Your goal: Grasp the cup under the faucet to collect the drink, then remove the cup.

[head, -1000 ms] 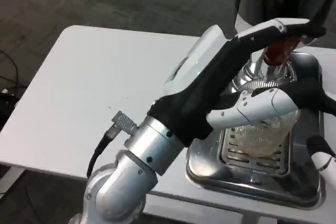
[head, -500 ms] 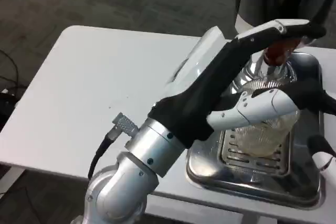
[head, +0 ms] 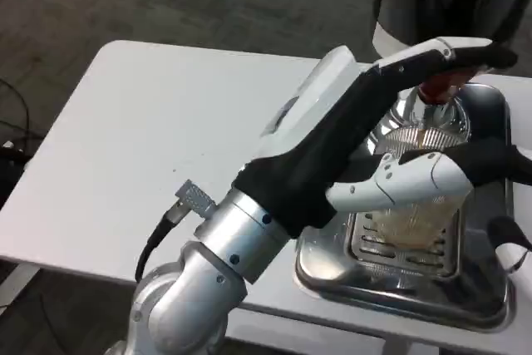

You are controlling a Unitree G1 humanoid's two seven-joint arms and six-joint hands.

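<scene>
**Cup set under the tap, left hand at the cup, drink apparently running**

A white worktop is seen from above, with a steel drip tray set at its right side. Across the tray the left forearm is stretched from lower left to upper right, and most of the dispenser behind it is hidden. The left hand is at the clear cup: one finger is laid high over the red-handled tap, another is stretched over the cup. The cup's far side cannot be seen, so whether the cup is gripped cannot be told. A small part of the right hand is caught at the picture's right edge; whether it is open cannot be told.

The cup is stood upright on the tray's grate, directly below the tap, its long axis vertical. A pale yellowish fill is suggested inside. For removal, the cup would have to be drawn toward the robot, clear of the tap, and kept upright
</scene>
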